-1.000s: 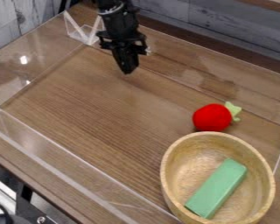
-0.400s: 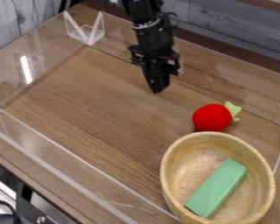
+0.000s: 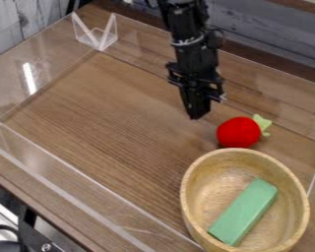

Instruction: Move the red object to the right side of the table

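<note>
Fingers pinched closed, holding nothing, just left of red object on bench, near wooden bowl. Risk: closed tip clips fruit, rolls it off (round thing, slippery) toward acrylic wall.

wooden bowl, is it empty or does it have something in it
Not empty. The wooden bowl holds a green block lying slanted across its inside; the red object sits outside it on the table.

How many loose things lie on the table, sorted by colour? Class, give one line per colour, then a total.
Red: 1, the red object
Green: 1, the block
Light wood: 1, the bowl holding the block
Total: 3
</note>
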Motion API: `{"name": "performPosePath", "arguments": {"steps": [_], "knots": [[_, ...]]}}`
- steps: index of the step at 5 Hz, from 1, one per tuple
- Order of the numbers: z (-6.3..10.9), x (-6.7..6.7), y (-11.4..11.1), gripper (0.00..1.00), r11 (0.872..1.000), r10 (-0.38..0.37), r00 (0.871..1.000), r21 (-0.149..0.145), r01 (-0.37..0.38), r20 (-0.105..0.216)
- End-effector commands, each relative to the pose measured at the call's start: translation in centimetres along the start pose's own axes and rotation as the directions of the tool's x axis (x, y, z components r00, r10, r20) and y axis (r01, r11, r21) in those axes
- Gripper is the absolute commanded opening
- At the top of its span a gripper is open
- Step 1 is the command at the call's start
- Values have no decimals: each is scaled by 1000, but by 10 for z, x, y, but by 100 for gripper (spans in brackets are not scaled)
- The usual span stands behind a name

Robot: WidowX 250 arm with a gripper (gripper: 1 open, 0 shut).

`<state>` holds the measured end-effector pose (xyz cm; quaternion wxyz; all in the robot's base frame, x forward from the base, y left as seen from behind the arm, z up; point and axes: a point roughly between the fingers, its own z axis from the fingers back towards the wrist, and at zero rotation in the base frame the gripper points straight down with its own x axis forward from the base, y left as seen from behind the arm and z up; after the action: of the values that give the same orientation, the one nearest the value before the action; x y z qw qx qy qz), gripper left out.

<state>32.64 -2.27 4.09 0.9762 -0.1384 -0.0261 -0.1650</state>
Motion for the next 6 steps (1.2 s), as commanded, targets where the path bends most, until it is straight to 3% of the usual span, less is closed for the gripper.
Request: {"name": "performPosePath", "arguments": {"steps": [1,6], "knots": [[15,12,-14,0,998,-52,997,25,50,56],[2,33,-29,0,997,-76,995,27,75,64]]}}
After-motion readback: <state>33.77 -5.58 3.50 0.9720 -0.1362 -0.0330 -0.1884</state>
